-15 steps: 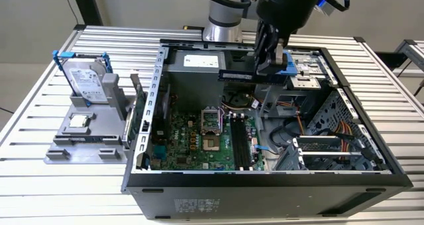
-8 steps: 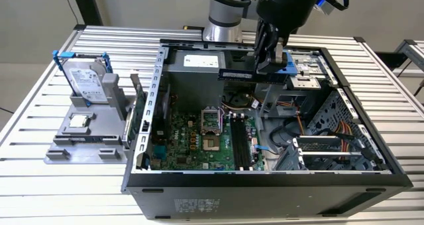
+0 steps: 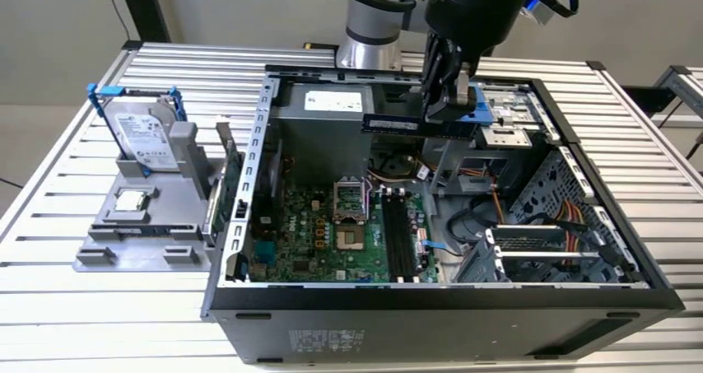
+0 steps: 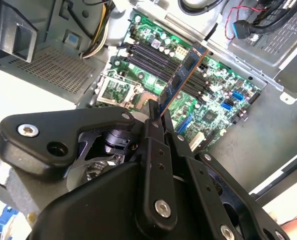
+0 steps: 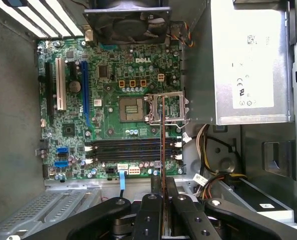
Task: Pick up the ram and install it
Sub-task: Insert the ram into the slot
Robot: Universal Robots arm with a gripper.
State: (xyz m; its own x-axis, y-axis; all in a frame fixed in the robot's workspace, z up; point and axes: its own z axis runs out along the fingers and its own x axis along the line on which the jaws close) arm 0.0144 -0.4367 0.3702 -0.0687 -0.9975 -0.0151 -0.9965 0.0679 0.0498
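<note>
Slatted counter, open computer case: ram held above it.
Long edge down, the ram is clamped near the middle by the closed gripper, which probably keeps its contact edge free. It is well clear of the memory slots.

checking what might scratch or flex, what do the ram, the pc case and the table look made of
The ram, held in the end effector, looks like thin rigid circuit board, dark with a coppery edge. The case seems bare grey sheet metal, given its punched holes and folded edges. The table looks like ribbed aluminium slats with a dull silver sheen.
</note>
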